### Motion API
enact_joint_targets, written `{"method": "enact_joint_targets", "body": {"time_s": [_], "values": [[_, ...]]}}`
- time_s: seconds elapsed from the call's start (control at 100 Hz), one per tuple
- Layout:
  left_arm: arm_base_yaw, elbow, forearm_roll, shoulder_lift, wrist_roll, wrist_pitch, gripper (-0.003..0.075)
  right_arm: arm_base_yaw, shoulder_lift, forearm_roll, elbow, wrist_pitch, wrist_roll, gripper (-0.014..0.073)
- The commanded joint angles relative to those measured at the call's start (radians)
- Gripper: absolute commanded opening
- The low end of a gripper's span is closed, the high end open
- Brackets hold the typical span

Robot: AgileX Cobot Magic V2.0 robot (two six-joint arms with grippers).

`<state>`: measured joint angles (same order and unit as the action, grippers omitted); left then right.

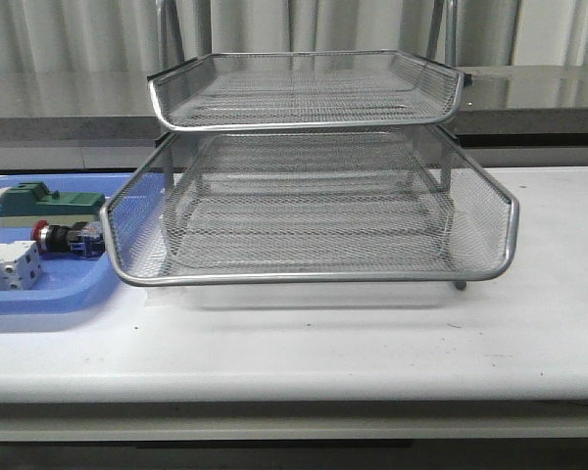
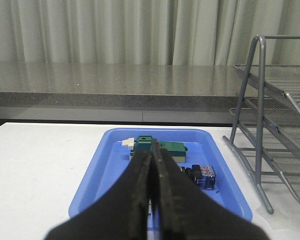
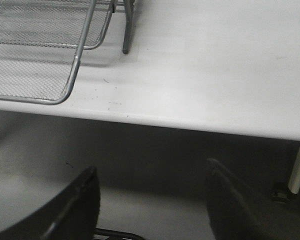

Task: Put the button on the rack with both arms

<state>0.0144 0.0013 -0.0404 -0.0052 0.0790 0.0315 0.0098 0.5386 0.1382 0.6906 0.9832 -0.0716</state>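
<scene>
- We judge the task barely begun: the button (image 1: 57, 236) lies on its side in the blue tray (image 1: 39, 299), which sits at the left edge of the bench (image 1: 372, 343), and nothing rests on the rack (image 1: 314, 211) yet.
- In the tray, the button sits between a green block (image 1: 47, 202) toward the back and a white-grey block (image 1: 8, 267) toward the front, close to both.
- The left gripper (image 2: 152, 150) hangs above the tray's near end with its 2 fingers pressed together on nothing, well apart from the button (image 2: 201, 175).
- The right gripper (image 3: 150, 200) sits off the bench's front edge, its 2 fingers spread wide and holding nothing.
- Still to do, as we see it: reach the button, grasp it, lift it and set it on a tier of the rack.
- The rack stands mid-bench, just beside the tray; 2 mesh tiers show in the front view, and no arm shows there.
- The bench top is white and smooth with a few small dark specks near its front edge.
- Behind it runs a grey stone-like ledge (image 2: 115, 85), with pale pleated curtains (image 2: 115, 30) beyond.
</scene>
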Motion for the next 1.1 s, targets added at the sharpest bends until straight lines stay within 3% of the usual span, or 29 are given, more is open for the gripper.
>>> {"method": "enact_joint_targets", "body": {"time_s": [0.0, 0.42, 0.52, 0.85, 1.09], "values": [[-0.007, 0.046, 0.010, -0.032, 0.007, -0.089, -0.0020, -0.006, -0.046, -0.023, 0.034, -0.004, 0.017, 0.0465], [-0.007, 0.046, 0.010, -0.032, 0.007, -0.089, -0.0020, -0.006, -0.157, -0.069, 0.034, 0.012, 0.028, 0.0444], [-0.007, 0.046, 0.010, -0.032, 0.007, -0.089, -0.0020, -0.006, -0.157, -0.069, 0.034, 0.012, 0.028, 0.0365], [-0.007, 0.046, 0.010, -0.032, 0.007, -0.089, -0.0020, -0.006, -0.157, -0.069, 0.034, 0.012, 0.028, -0.0056], [-0.007, 0.046, 0.010, -0.032, 0.007, -0.089, -0.0020, -0.006, -0.157, -0.068, 0.034, 0.028, 0.028, -0.0069]]}}
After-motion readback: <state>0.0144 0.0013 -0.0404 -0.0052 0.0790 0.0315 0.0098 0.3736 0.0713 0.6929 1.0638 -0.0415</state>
